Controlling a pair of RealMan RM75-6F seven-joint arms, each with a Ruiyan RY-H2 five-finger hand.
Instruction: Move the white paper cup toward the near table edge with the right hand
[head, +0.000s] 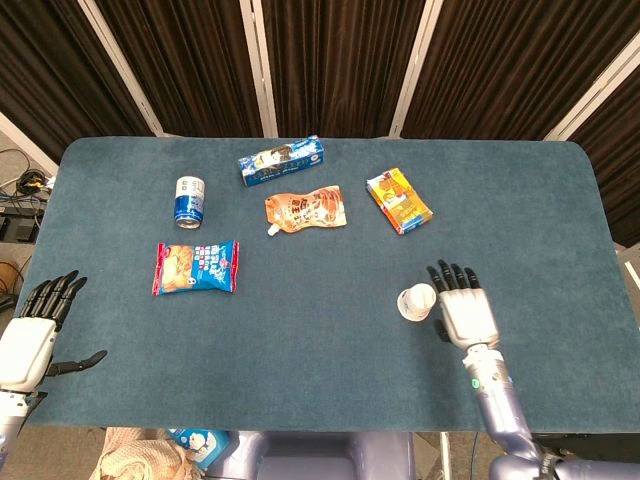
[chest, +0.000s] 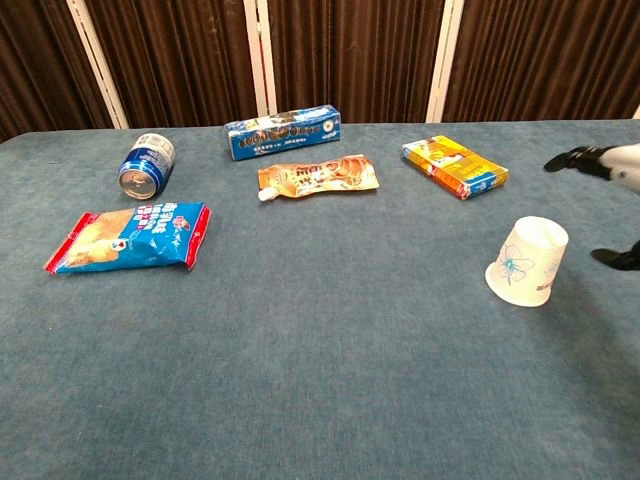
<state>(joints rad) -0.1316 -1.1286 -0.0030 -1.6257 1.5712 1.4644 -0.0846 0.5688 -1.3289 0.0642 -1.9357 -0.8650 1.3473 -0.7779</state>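
The white paper cup (head: 416, 301) (chest: 528, 262) with a blue flower print stands upside down on the blue table, right of centre and toward the near edge. My right hand (head: 463, 311) lies just right of the cup with its fingers spread, apart from it and holding nothing; the chest view shows only its fingertips (chest: 578, 158) at the right border. My left hand (head: 36, 336) hovers open off the table's near left corner, far from the cup.
A blue can (head: 190, 199), a blue snack bag (head: 196, 266), a blue box (head: 281, 160), an orange pouch (head: 306, 209) and a yellow-orange box (head: 398, 200) lie across the far half. The table's near edge (head: 300, 428) runs below the cup.
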